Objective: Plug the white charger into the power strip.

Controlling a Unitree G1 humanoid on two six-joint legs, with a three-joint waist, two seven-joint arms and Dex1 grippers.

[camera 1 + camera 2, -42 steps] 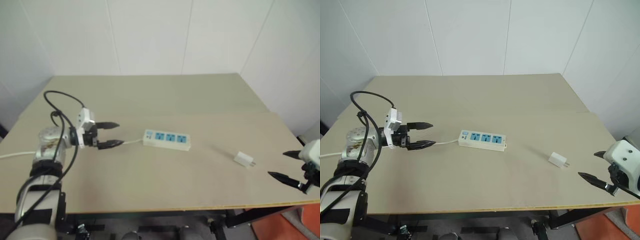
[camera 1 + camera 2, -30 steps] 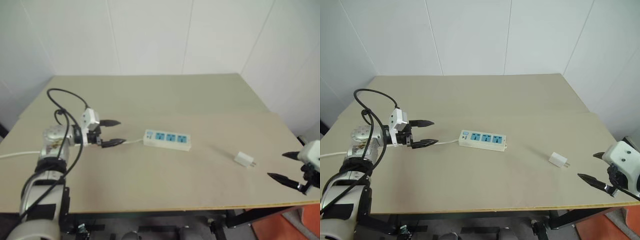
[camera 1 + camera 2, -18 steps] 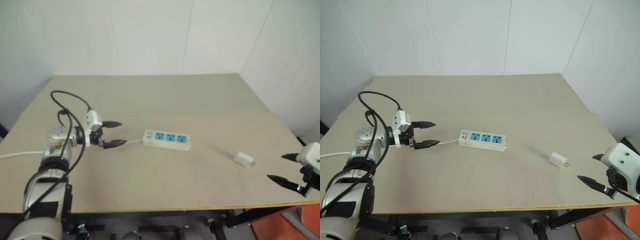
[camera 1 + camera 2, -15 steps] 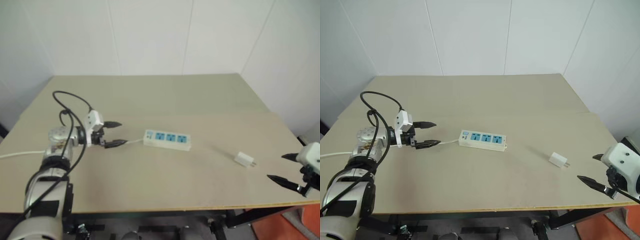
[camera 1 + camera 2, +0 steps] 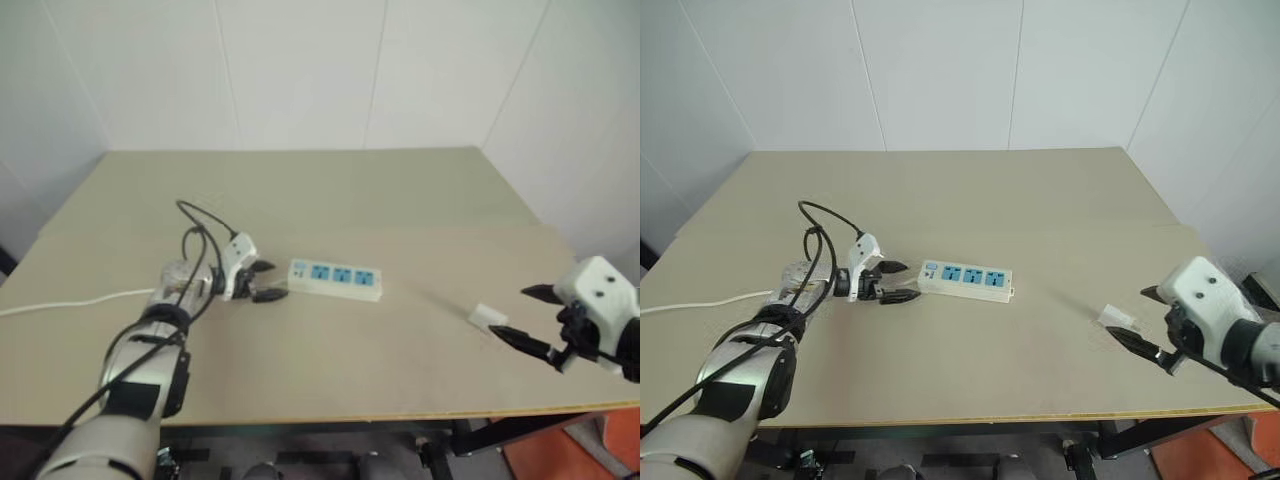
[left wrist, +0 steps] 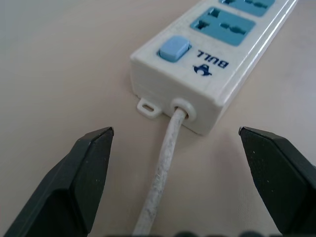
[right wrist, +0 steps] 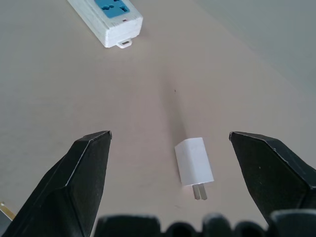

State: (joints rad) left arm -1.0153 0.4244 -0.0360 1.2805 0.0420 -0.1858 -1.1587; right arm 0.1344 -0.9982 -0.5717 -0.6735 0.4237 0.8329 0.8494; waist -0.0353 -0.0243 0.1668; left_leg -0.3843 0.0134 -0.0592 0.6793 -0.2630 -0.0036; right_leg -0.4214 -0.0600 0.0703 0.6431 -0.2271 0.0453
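— Beige tabletop (image 5: 330, 350): where do things lie?
— Long white power strip with three blue sockets (image 5: 334, 279) at the middle; small white boxy charger (image 7: 194, 162) flat, well to its right.
— Grippers?
— Left gripper (image 6: 175, 138) spread around the strip's cord; right gripper (image 7: 170, 140) spread over the charger, holding nothing.

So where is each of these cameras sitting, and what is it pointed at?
Left and right eye views: in the robot's head, looking forward and down over the table; both arms show.
Left wrist view: on the left arm, looking along the open left gripper at the power strip and its cord.
Right wrist view: on the right arm, looking along the open right gripper at the white charger.
Shared: the power strip's far end appears in the right wrist view too.
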